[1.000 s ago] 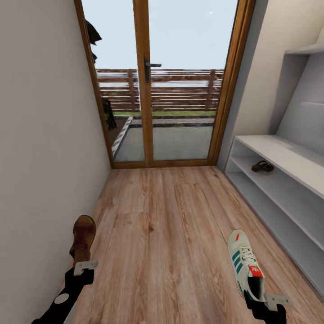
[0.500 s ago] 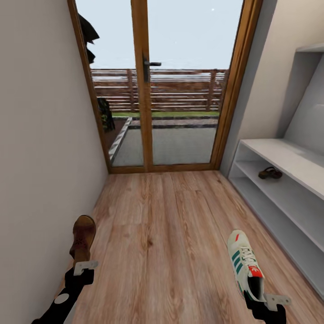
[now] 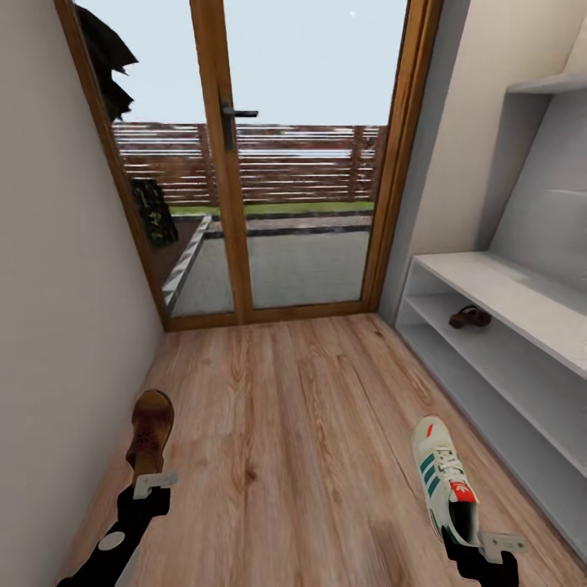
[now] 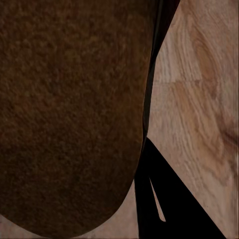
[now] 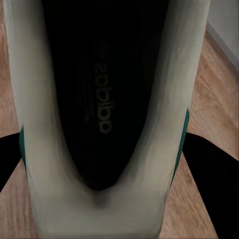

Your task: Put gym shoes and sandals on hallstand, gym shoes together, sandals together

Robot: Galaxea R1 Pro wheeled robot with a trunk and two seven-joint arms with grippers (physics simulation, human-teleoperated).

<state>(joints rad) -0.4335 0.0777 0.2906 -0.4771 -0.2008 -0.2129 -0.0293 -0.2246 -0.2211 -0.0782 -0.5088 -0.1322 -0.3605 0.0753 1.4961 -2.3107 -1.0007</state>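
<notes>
Left gripper (image 3: 152, 483) sticks out low, clamped on a brown sandal (image 3: 150, 428); right gripper (image 3: 473, 534) does likewise, pinching a gym shoe (image 3: 441, 475) by the heel; another sandal (image 3: 470, 317) sits on the hallstand (image 3: 522, 306) shelf

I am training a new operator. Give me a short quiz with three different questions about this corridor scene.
1. True or false: the left gripper holds a brown sandal.
2. What does the right gripper hold? A) white sneaker B) brown sandal C) nothing
3. Fill in: another sandal lies on a ____ of the shoe rack.

Key: 1 true; 2 A, the white sneaker; 3 shelf.
</notes>
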